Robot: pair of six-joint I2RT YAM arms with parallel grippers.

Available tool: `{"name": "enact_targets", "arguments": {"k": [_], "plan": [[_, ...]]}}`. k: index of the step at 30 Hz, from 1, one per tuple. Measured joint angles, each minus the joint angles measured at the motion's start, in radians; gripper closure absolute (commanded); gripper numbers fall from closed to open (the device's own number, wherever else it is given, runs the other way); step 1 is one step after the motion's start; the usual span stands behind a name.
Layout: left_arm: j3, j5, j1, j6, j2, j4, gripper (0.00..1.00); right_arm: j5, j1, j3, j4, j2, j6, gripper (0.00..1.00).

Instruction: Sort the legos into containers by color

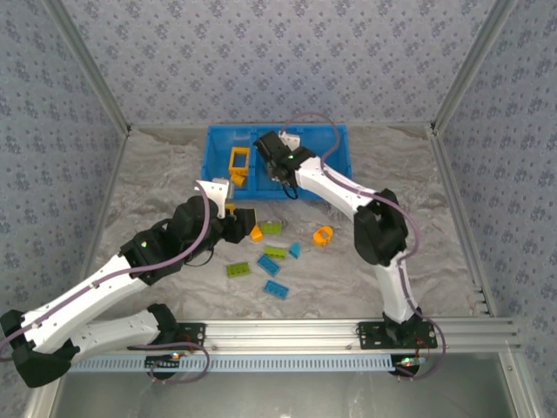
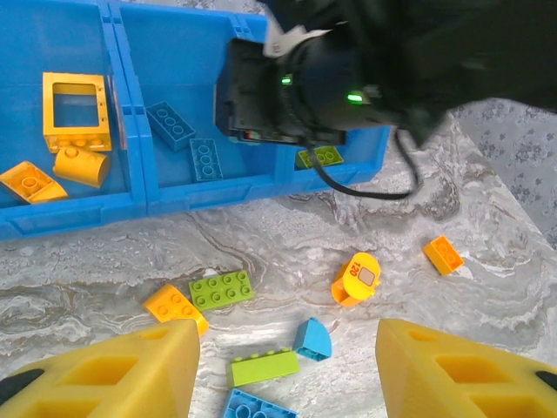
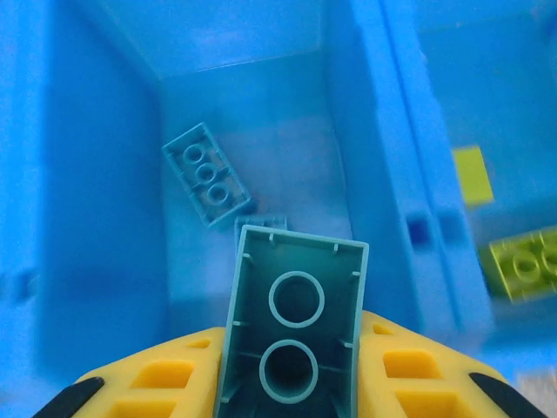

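The long blue bin point(image 1: 218, 146) sits at the table's far side. Above its middle compartment point(image 3: 252, 104), the right gripper point(image 3: 289, 379) clamps a blue brick point(image 3: 296, 313) between its fingers, over 2 blue bricks point(image 3: 206, 174) lying inside. The left gripper point(image 2: 287, 374) hangs partly open and empty above loose legos point(image 2: 221, 289) on the table point(image 2: 287, 235).

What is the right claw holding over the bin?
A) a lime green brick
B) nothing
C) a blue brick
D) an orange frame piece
C: in the right wrist view, the right claw grips a blue brick over the middle compartment, where other blue bricks lie.
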Motion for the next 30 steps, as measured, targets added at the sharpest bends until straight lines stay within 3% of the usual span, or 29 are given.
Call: {"name": "enact_targets", "arguments": {"k": [6,12,16,24,30], "plan": [[0.0,-0.005,0.0,-0.001,0.0,0.005,0.44,0.025,-0.031,0.243,-0.051,0.209,-0.13,0.71],[0.0,-0.005,0.0,-0.001,0.0,0.005,0.45,0.054,-0.039,0.423,-0.119,0.317,-0.152,0.7],[0.0,-0.005,0.0,-0.001,0.0,0.005,0.45,0.063,-0.048,0.438,-0.137,0.347,-0.152,0.66],[0.0,-0.005,0.0,-0.001,0.0,0.001,0.45,0.055,-0.056,0.45,-0.164,0.388,-0.158,0.43],[0.0,-0.009,0.0,-0.011,-0.001,-0.003,0.45,0.072,-0.037,0.449,-0.171,0.337,-0.159,0.43]]}}
